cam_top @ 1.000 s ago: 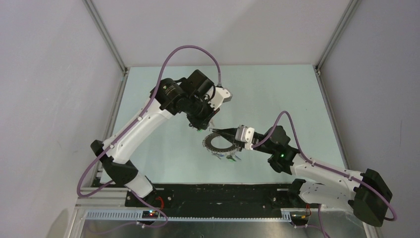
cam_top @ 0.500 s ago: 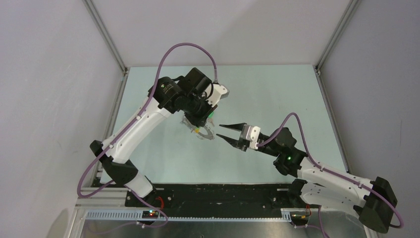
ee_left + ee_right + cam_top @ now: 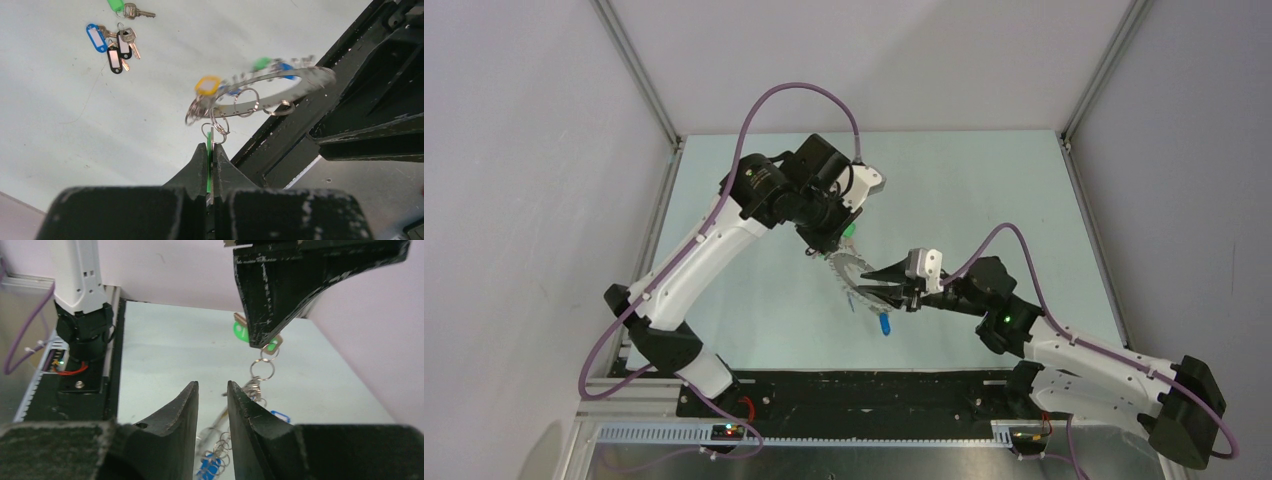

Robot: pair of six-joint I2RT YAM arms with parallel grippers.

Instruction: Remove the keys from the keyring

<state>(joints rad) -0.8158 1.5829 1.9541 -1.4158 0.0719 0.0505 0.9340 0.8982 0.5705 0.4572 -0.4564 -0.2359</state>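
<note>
My left gripper (image 3: 829,245) is shut on a green-tagged key (image 3: 209,160), and the grey keyring (image 3: 854,272) hangs from that key by small split rings, in the air above the table. In the left wrist view the keyring (image 3: 280,85) is tilted and blurred, with a yellow tag (image 3: 207,85) and other keys on it. My right gripper (image 3: 871,283) is at the ring's near edge, jaws slightly apart, with the blurred ring (image 3: 220,420) and a blue tag (image 3: 207,465) showing in the gap. The green tag (image 3: 241,332) shows under the left fingers (image 3: 280,300).
Several loose keys with blue and black tags (image 3: 115,45) and one with a green tag (image 3: 116,5) lie on the pale table. A blue tag (image 3: 280,416) hangs from the keyring to the right. The black base rail (image 3: 854,385) runs along the near edge.
My left gripper kept the keyring in the air by the green-tagged key. My right gripper let go, opened wide, pulled back, then returned to the ring with its jaws narrowed.
</note>
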